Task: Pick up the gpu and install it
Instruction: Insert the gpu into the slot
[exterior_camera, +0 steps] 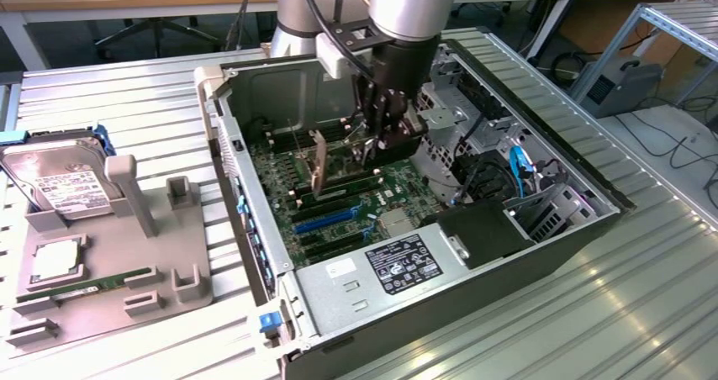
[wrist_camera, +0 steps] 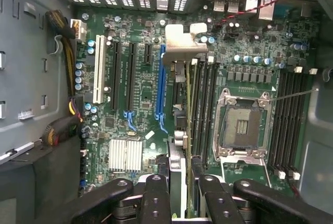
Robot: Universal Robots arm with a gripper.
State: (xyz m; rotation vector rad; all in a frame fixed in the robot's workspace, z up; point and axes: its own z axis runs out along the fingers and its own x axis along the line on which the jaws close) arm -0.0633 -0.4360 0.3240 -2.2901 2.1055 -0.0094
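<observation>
My gripper (exterior_camera: pixel 376 149) is lowered inside the open computer case (exterior_camera: pixel 583 229), over the motherboard. It is shut on the gpu (wrist_camera: pixel 179 104), which in the wrist view runs edge-on from between the fingers (wrist_camera: pixel 156 193) to its silver bracket (wrist_camera: pixel 179 47) near the case's rear wall. The card stands upright just beside the long blue slot (wrist_camera: pixel 160 83), between that slot and the memory slots (wrist_camera: pixel 205 104). In the exterior view the gpu's end (exterior_camera: pixel 319 161) stands upright beside the fingers. Whether its edge touches a slot I cannot tell.
The bare CPU socket (wrist_camera: pixel 242 127) lies beside the memory slots. A white slot (wrist_camera: pixel 99 67), black slots and a finned heatsink (wrist_camera: pixel 125 153) are on the board. At the exterior view's left, a grey holder (exterior_camera: pixel 146 229) carries a hard drive (exterior_camera: pixel 62 187), a CPU (exterior_camera: pixel 56 262) and a RAM stick (exterior_camera: pixel 90 283).
</observation>
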